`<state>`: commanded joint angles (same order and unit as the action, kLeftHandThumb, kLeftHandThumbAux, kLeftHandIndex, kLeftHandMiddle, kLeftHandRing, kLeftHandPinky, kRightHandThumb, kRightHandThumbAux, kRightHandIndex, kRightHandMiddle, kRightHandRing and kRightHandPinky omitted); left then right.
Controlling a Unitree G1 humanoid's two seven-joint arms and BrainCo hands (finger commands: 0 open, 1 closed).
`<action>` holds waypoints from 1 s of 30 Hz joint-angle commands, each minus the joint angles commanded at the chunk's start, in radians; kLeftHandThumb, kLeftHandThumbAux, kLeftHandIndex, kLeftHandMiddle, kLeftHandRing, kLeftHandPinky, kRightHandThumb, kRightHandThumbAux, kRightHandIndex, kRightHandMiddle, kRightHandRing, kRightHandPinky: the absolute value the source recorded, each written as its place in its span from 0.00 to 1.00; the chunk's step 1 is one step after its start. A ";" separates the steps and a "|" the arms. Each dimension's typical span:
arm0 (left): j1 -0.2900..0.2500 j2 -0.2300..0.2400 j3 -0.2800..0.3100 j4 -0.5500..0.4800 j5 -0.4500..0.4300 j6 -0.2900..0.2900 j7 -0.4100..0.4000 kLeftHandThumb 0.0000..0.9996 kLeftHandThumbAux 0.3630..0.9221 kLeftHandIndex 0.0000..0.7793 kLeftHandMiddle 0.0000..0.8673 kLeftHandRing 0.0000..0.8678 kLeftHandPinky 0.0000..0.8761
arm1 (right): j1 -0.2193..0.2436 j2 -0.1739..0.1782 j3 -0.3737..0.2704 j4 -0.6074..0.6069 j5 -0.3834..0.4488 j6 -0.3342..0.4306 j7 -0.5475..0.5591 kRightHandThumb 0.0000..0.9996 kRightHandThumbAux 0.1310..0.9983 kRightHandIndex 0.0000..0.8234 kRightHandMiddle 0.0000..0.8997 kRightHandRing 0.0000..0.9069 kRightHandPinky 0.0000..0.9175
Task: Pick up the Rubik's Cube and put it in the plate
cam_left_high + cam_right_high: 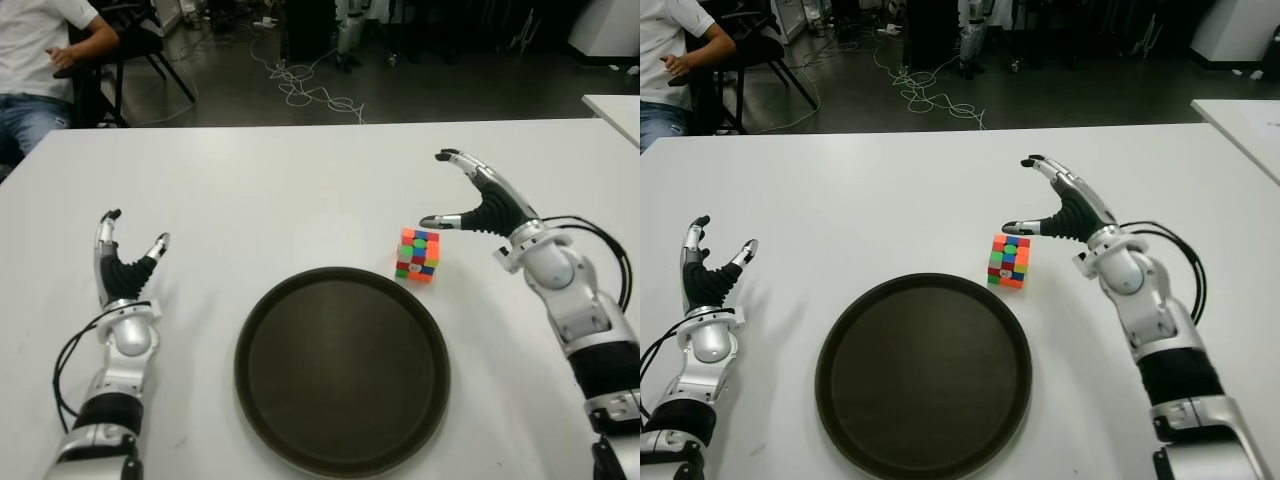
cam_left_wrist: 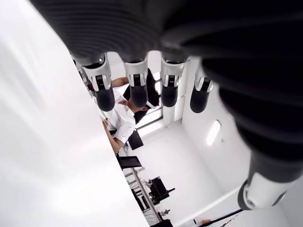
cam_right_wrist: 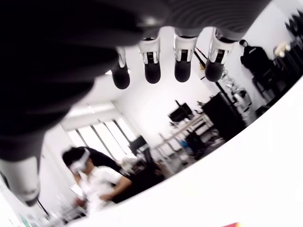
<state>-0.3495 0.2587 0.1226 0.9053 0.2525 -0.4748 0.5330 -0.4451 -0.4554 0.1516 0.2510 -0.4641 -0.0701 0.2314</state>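
The Rubik's Cube sits on the white table just beyond the plate, at its right rim; the right hand hovers spread beside the cube, empty; the left hand, left of the plate, is spread too.

The desk is smooth, matt white, like laminate. The plate looks like dark brown plastic with a dull, faintly brushed sheen. The cube is glossy plastic in bright colours. Each hand, left and right, pairs ribbed black rubbery skin with silvery, satin-finished shells and black fingertips.
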 joint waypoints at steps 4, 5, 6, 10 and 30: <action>-0.002 -0.001 -0.006 0.003 0.004 0.001 0.010 0.00 0.55 0.01 0.02 0.00 0.03 | -0.004 -0.003 0.008 -0.033 -0.008 0.049 0.029 0.00 0.55 0.00 0.06 0.07 0.06; -0.002 -0.001 -0.008 0.003 0.004 0.001 0.012 0.00 0.55 0.01 0.03 0.00 0.03 | -0.006 -0.006 0.014 -0.039 -0.013 0.059 0.038 0.00 0.55 0.00 0.06 0.07 0.06; -0.001 -0.002 -0.011 0.002 0.006 0.001 0.014 0.00 0.55 0.01 0.02 0.00 0.03 | -0.011 -0.010 0.021 -0.046 -0.020 0.072 0.051 0.00 0.55 0.00 0.08 0.10 0.07; 0.000 -0.005 -0.015 -0.002 0.006 0.003 0.021 0.00 0.55 0.01 0.02 0.01 0.04 | -0.022 -0.020 0.041 -0.068 -0.037 0.107 0.089 0.00 0.57 0.00 0.12 0.14 0.05; 0.001 -0.004 -0.024 -0.016 0.006 0.028 0.028 0.00 0.57 0.01 0.00 0.00 0.03 | -0.045 -0.041 0.078 -0.092 -0.064 0.137 0.144 0.00 0.60 0.00 0.13 0.10 0.00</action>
<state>-0.3489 0.2547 0.0986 0.8890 0.2583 -0.4466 0.5606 -0.4902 -0.4968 0.2293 0.1589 -0.5281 0.0665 0.3758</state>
